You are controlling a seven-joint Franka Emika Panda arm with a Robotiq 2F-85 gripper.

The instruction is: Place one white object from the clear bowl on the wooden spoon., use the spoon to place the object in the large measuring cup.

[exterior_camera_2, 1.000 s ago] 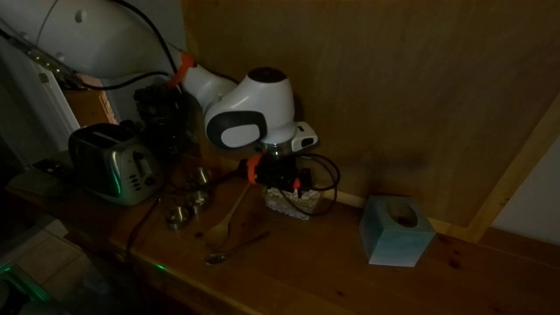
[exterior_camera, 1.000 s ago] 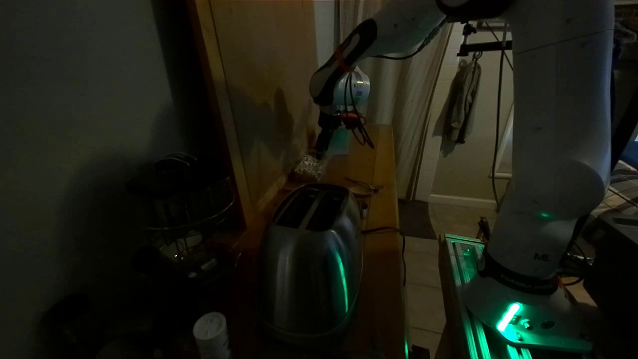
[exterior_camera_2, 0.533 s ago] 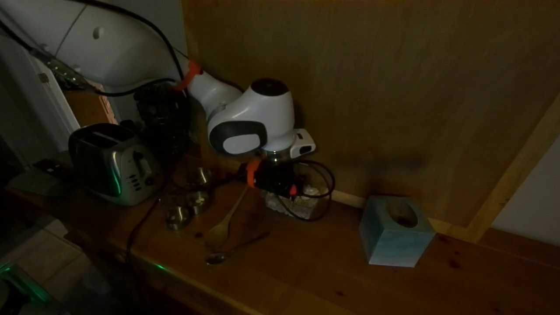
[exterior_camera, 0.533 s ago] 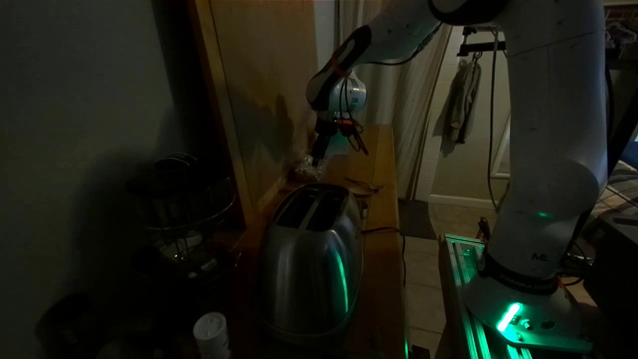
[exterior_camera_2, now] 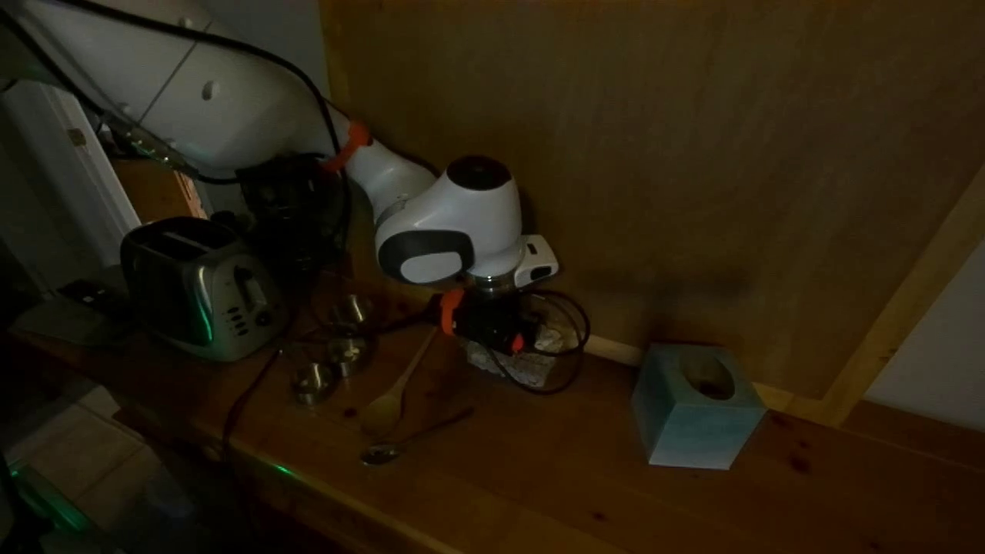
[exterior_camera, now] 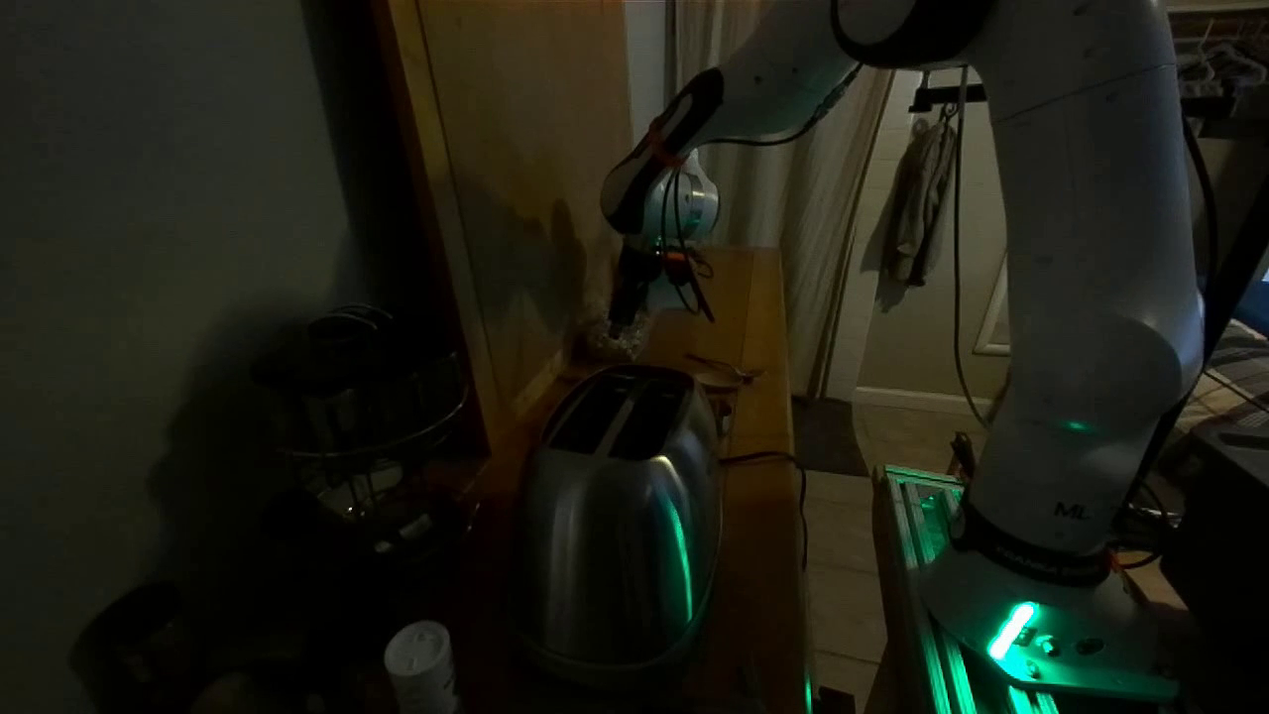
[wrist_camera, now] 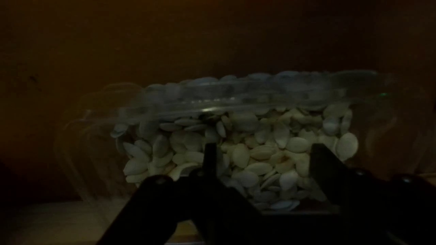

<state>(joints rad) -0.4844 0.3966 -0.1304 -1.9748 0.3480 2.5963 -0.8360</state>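
Blk two-finger gripper [wrist_camera: 264, 160] w/ jaws well apart, nothing held afaict, over flat oval off-white seeds [wrist_camera: 240, 155] (contact unclear) in clear rect plastic tub [wrist_camera: 206, 105]; each prob v light, stiff, bit slick, so pinch one by its long edges.

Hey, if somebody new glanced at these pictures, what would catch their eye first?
Probably the glowing green light on the robot's white base, low at the right of an exterior view. Next, the shiny metal toaster in the lower middle of that view. In the wrist view, likely the pale pumpkin seeds in the clear plastic container, with the open tool silhouetted against them.
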